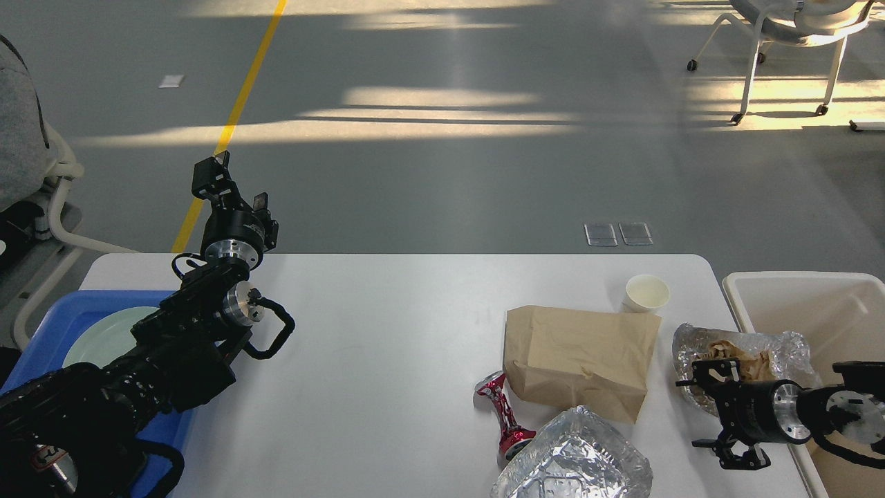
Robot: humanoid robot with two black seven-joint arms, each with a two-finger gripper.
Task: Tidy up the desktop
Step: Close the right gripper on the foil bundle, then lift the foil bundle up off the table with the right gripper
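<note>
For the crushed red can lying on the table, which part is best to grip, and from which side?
Probably the pinched middle of the crushed red metal can, from above, fingers spanning its narrow width: it lies flat on the white desktop, with the waist slimmer than both flared ends.

A single head camera is looking forward and down from above the near edge of a white table (387, 360), taking in its whole width, with grey floor (442, 173) stretching beyond.
</note>
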